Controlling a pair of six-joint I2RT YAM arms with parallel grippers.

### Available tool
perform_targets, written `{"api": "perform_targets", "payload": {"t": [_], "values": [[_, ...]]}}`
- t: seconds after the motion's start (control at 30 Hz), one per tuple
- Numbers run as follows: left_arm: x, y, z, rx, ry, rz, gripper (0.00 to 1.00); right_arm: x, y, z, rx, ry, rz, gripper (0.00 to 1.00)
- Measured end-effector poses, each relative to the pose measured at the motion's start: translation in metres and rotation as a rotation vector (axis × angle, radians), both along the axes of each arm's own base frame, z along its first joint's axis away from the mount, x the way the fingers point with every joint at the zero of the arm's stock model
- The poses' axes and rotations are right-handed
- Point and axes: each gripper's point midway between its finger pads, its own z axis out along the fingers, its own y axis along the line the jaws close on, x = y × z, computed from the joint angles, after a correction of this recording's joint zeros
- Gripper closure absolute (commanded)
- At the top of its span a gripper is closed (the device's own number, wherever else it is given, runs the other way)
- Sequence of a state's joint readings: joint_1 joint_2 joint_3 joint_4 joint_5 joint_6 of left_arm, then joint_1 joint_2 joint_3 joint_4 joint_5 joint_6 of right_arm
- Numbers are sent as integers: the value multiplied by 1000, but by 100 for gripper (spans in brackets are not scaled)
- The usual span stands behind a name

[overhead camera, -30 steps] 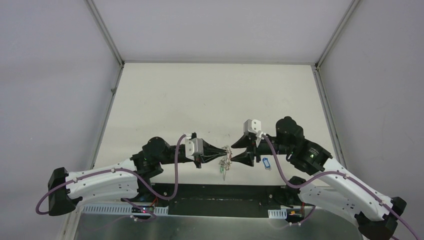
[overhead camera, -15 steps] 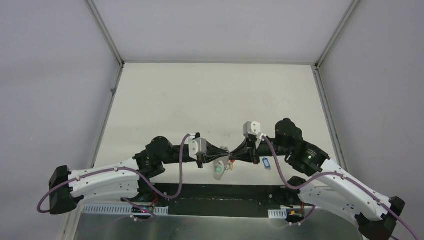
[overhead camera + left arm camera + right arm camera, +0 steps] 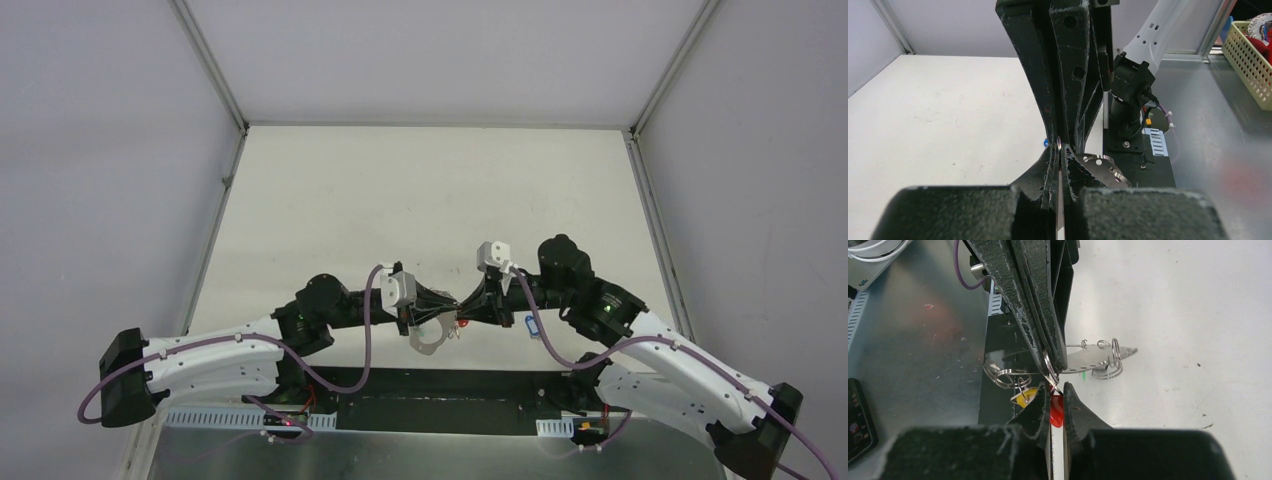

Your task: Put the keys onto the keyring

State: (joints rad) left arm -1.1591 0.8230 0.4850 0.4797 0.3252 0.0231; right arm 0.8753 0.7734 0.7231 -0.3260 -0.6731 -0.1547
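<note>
Red plastic sits between the fingers of my right claw [image 3: 1056, 389], and that is my worry. The red-tagged key [image 3: 1056, 412] seems pinched by its tag, so it could swivel or slide out when I work it against a ring. With both claws tip to tip, any sideways pull could also twist the keyring loose. My right claw is closed tight on that key. Just beyond its tips, nearly touching them, my left claw [image 3: 1052, 362] is clamped together on a thin silver edge of the keyring [image 3: 1093, 356]; rim or split ring, I cannot tell. The keyring hangs off to one side of both claws, with a yellow tag [image 3: 1024, 396] dangling on the other side. Further off, behind the right claw, a blue-tagged key [image 3: 532, 325] lies on the table [image 3: 1173, 300].
</note>
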Motion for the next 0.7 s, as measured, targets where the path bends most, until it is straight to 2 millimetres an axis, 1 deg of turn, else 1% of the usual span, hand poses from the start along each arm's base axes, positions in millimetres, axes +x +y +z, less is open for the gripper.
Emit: {"api": "perform_targets", "payload": {"t": [0.07,0.17,0.27,0.4,0.47,0.57,0.7], "values": [[2,-2,-3,7,8,9,100,1,1,-4,-14,14,0,90],[5,-4,-6,13,17,16,100,3,4,-11,-34,43,-4,79],[8,-4,-8,17,25,33,100,4,5,-13,-43,58,-15,65],[11,-3,0,-11,18,54,100,6,2,-13,-48,56,-43,48],[13,-2,2,-18,18,63,100,7,-1,-9,-38,41,-61,41],[13,2,4,-20,18,71,100,7,-9,4,0,-3,-90,31],[13,8,8,-27,19,89,100,6,-19,23,62,-68,-124,25]]}}
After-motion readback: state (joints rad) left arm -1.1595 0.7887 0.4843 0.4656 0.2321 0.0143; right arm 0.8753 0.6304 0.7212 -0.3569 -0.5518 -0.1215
